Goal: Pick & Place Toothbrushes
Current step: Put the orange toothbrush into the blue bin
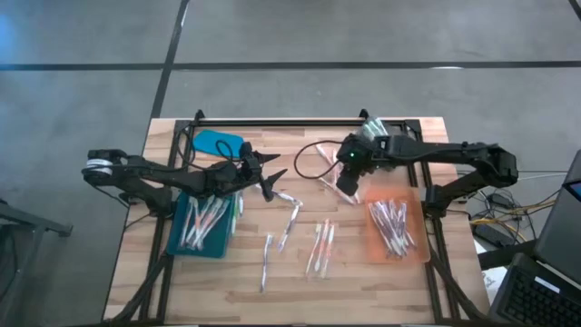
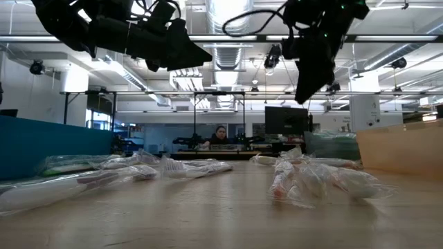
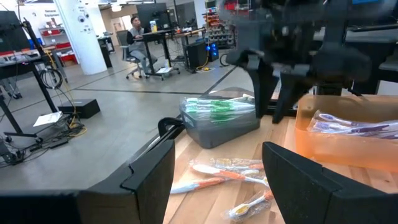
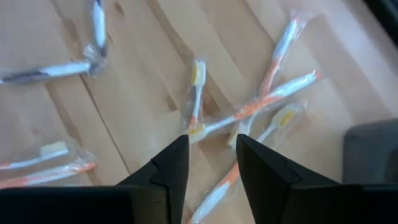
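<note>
Loose toothbrushes in clear wrappers lie flat on the wooden table: a crossed cluster with orange handles (image 4: pixel 249 109), others farther toward the near edge (image 1: pixel 320 245) and toward the middle (image 1: pixel 290 213). My right gripper (image 4: pixel 211 146) hangs above the orange cluster, pointing steeply down, its fingers a little apart with nothing between them; in the low view it (image 2: pixel 308 86) is well clear of the table. My left gripper (image 1: pixel 272 177) is held level over the table's left half, wide open and empty (image 3: pixel 217 168).
A teal tray (image 1: pixel 177 238) at the left and an orange tray (image 1: pixel 419 238) at the right each hold several toothbrushes. A grey box (image 3: pixel 221 127) of green-handled brushes stands at the far right. A black cable (image 1: pixel 309 154) loops on the far side.
</note>
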Available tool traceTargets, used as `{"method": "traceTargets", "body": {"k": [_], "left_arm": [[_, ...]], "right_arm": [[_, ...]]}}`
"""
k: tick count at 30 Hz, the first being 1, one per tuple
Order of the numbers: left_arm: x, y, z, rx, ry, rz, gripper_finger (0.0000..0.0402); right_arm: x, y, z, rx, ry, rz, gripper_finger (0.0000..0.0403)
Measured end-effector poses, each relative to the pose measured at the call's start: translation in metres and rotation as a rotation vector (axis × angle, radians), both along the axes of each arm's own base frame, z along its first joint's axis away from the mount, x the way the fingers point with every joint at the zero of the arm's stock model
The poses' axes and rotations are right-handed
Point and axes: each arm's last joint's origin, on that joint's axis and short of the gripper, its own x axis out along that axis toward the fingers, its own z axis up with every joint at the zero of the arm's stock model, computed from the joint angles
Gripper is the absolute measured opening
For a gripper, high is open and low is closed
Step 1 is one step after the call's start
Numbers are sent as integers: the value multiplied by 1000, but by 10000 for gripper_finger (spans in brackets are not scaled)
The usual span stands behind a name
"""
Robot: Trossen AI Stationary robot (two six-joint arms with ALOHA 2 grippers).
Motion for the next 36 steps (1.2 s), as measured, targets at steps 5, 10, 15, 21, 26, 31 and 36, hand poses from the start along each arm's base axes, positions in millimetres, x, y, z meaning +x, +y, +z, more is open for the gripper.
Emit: {"method": "traceTargets", "body": {"k": [5,10,15,21,26,31,36], "left_arm": [[0,0,0,0,0,0,245],[0,0,0,0,1,1,245],[0,0,0,-1,1,1,245],[0,0,0,-7,-3,0,245],[0,0,0,-7,-3,0,245],[0,0,0,-7,-3,0,245],[0,0,0,-7,-3,0,245]], "right_arm": [[-4,3,-27,9,5,2,143],[-7,9,-49,19,4,16,155],[-10,15,-63,22,-4,27,160],[-12,18,-72,35,-10,5,151],[-6,22,-86,42,16,24,138],[2,24,-106,55,79,31,129],[5,23,-124,68,151,28,128]]}}
